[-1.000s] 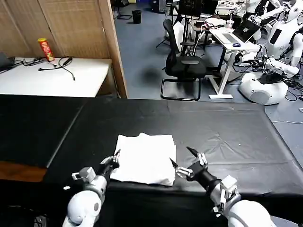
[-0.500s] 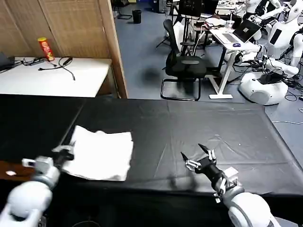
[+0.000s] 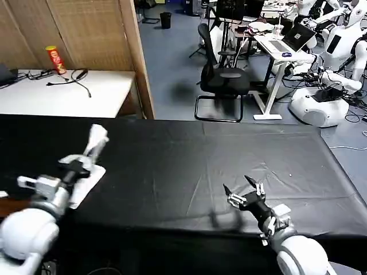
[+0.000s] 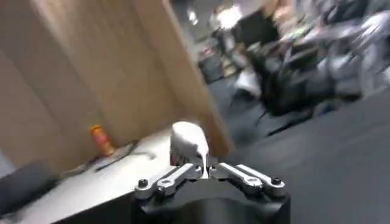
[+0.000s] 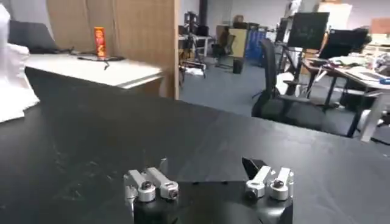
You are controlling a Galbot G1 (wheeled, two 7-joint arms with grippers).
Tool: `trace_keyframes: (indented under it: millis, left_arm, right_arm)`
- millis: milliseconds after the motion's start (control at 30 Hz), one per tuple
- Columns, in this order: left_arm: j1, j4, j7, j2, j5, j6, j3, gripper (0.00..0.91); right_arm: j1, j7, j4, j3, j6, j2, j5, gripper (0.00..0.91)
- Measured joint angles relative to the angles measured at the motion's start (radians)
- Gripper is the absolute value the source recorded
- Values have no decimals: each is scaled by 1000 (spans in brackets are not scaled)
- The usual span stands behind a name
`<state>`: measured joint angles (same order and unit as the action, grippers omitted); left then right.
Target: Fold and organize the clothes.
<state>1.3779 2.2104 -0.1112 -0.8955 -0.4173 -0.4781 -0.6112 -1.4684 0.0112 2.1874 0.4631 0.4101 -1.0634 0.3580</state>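
Observation:
The clothes, a folded white T-shirt (image 3: 90,163), hang partly lifted at the far left of the black table (image 3: 229,154); one end sticks up and the rest trails onto the cloth. My left gripper (image 3: 80,168) is shut on the shirt's edge, and the left wrist view shows white fabric (image 4: 189,143) pinched between the closed fingers of that left gripper (image 4: 204,172). My right gripper (image 3: 243,192) hovers open over the table's near edge, right of centre, with nothing in it. In the right wrist view the right gripper (image 5: 207,170) has spread jaws, and the shirt (image 5: 13,79) lies far off.
A white side table (image 3: 63,91) with a red can (image 3: 55,59) and cables stands behind the black table at the left, next to a wooden screen (image 3: 86,34). An office chair (image 3: 221,80), desks and other robots are beyond the far edge.
My left gripper has dragged the shirt from the table's front centre to the far left and is lifting it. My right gripper stayed open near the front edge.

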Motion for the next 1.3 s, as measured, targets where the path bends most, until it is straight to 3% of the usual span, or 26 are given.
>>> trace_keyframes:
  millis: [233,267,500,700,1000,1067,1100,1167,1200,1267,1300]
  left_arm:
    - [-79,-89,-24,-192,-1,-5,262,0]
    - [-88,-101,-25,-218,4,-6,290,878]
    - [-115,-135,56,-384,85,19,442,878]
    - [-103,-104,130,-388,151,97,445,878]
    - [-87,-96,124,-300,164,133,344,878]
    - [-74,-92,124,-287,167,138,324,878]
    - [-69,-90,124,-283,167,139,316,878]
    - [-55,-86,123,-277,166,144,296,878]
    - [-49,-85,123,-275,166,145,290,878]
    - [-40,-83,123,-273,169,151,275,878]
    - [-36,-82,122,-272,171,154,268,878]
  right_arm:
    - [0,-7,-8,15,27,4,63,878]
    - [4,-8,-9,14,35,7,80,878]
    - [44,-17,-15,-31,92,31,218,878]
    - [109,-32,-47,-106,150,31,370,878]
    - [202,-106,-122,-198,167,-3,437,878]
    - [224,-121,-142,-218,168,-17,440,790]
    - [235,-126,-154,-229,168,-25,440,683]
    - [252,-132,-173,-247,167,-41,436,634]
    - [261,-138,-184,-255,166,-49,434,488]
    - [276,-144,-203,-267,165,-64,418,410]
    - [283,-144,-213,-271,163,-71,413,312]
